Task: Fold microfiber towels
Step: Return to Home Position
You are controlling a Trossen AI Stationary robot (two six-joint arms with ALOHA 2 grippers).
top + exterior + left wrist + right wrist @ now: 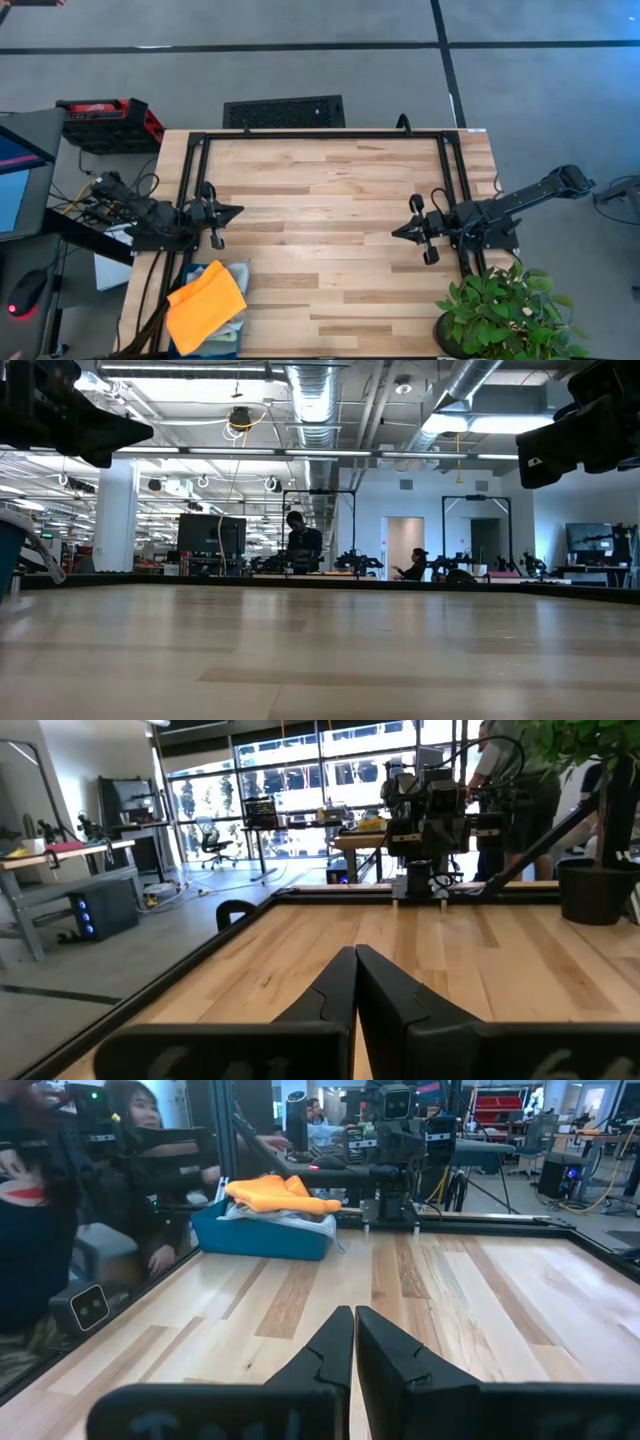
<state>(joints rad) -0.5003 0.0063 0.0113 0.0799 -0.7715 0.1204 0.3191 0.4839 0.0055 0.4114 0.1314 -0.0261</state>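
1 orange towel (205,304) atop 1 bin (262,1240); left claw (238,211), right claw (396,231) both pinched together, empty

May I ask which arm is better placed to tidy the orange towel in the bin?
Left, likely: the left gripper is near the teal bin; the right gripper is across the table.
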